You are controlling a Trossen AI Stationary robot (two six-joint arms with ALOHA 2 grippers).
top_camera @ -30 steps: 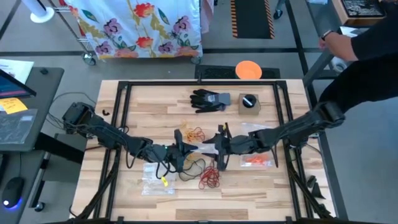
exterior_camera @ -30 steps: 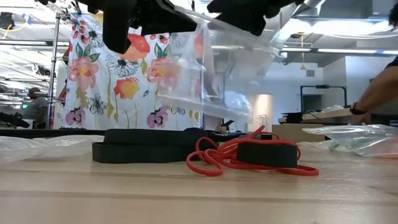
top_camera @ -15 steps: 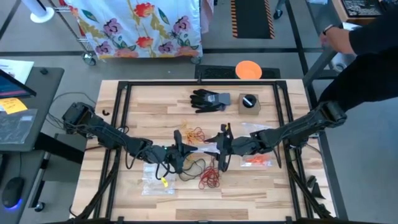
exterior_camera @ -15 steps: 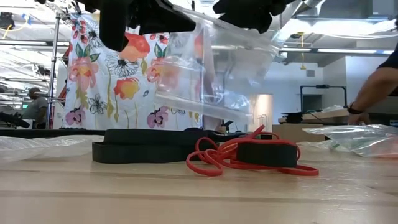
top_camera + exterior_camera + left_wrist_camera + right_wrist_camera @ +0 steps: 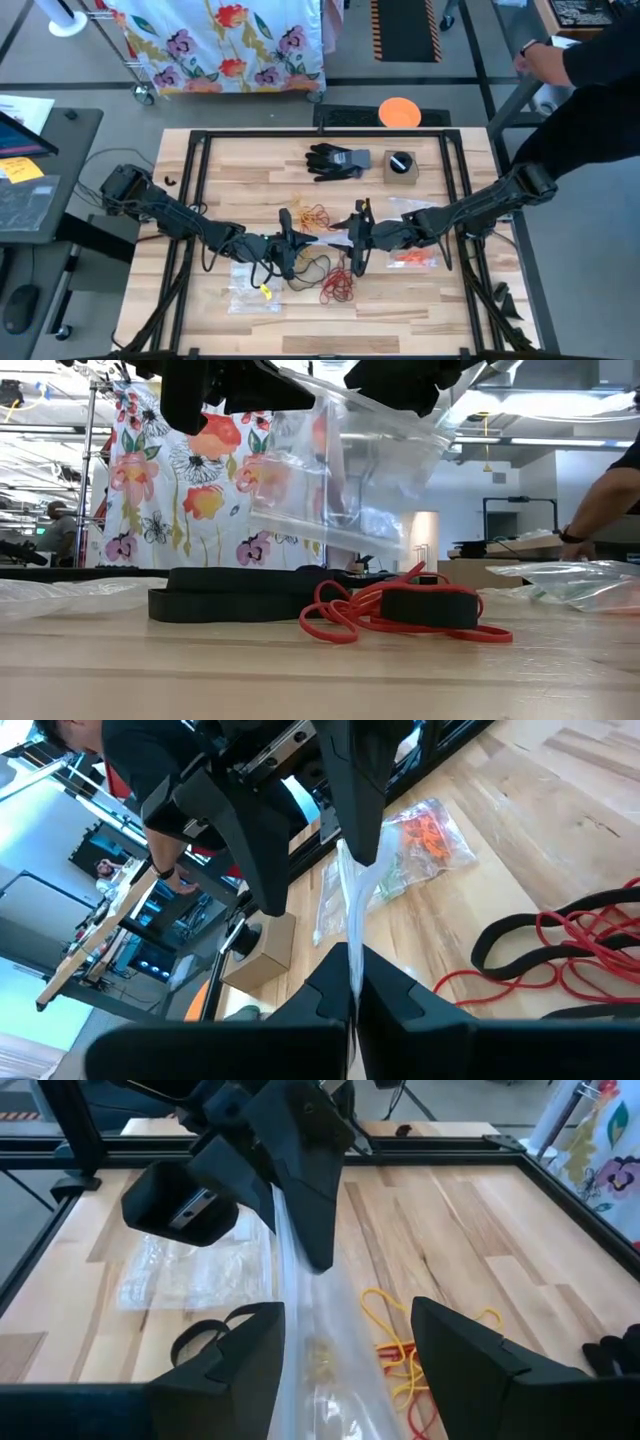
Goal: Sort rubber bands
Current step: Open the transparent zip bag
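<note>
A: What is seen nearest on the counter (image 5: 420,310)?

B: At about 6 o'clock of the middle, a tangle of red bands (image 5: 336,288) is laid flat, with black bands (image 5: 308,266) just beside it at its 11 o'clock. In the low view the red loops (image 5: 350,616) are draped around a black one (image 5: 430,605), touching it. A flat bag (image 5: 250,287) is laid at the 9 o'clock side of that tangle.

A: And the pincers?

B: A clear bag (image 5: 325,238) is held up above the counter's middle between the two. The left pincer (image 5: 289,236) is clamped on the bag's 9 o'clock edge; in its wrist view the fingers (image 5: 385,982) are pressed together on the plastic (image 5: 358,880). The right pincer (image 5: 356,238) is at the 3 o'clock edge. In its wrist view the fingers (image 5: 475,1345) are spread wide, with the bag (image 5: 320,1350) passing between them, and contact cannot be made out.

A: What is found farther off?

B: Orange and yellow bands (image 5: 314,213) are laid just at 12 o'clock of the held bag. A bag with orange bands (image 5: 412,259) is laid at 3 o'clock, under the right arm. Near the far edge a black glove (image 5: 335,159) is laid, with a small box (image 5: 400,165) beside it. Beyond the counter, at 2 o'clock, a person's arm (image 5: 570,65) is seen.
</note>
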